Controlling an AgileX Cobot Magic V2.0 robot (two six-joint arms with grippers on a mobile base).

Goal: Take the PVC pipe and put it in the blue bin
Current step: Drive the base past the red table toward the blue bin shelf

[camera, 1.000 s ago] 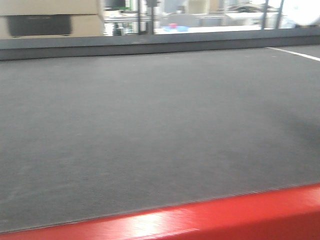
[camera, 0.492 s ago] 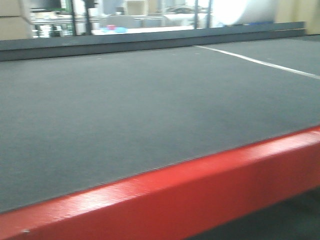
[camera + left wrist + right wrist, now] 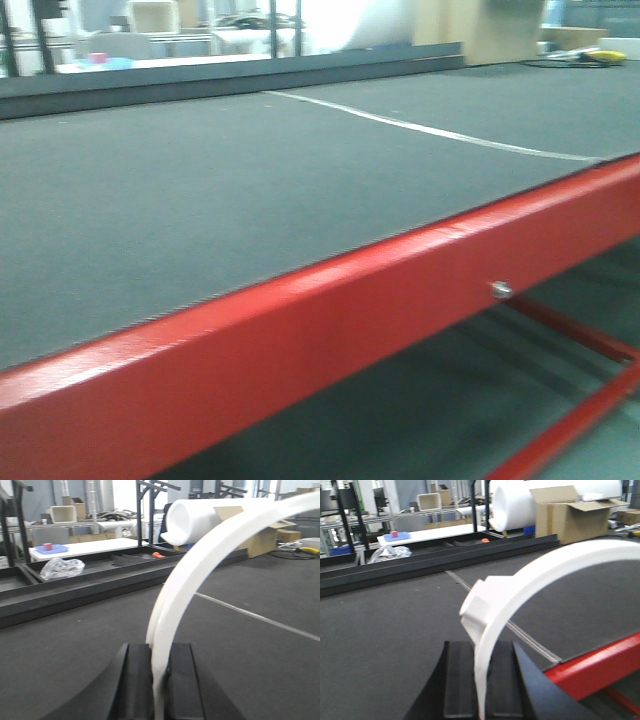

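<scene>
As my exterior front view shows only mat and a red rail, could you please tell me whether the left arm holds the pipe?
Observer: Yes, the left end effector is shut on a white curved pipe that arches up to the right.
Operator: Thank you; and the right one?
Observer: The right end effector also clamps white pipe, with a fitting just above its fingers; whether it is the same pipe, I cannot tell.
Operator: Is anything lying ahead?
Observer: A crumpled plastic bag lies in the black trough beyond the mat.
</scene>
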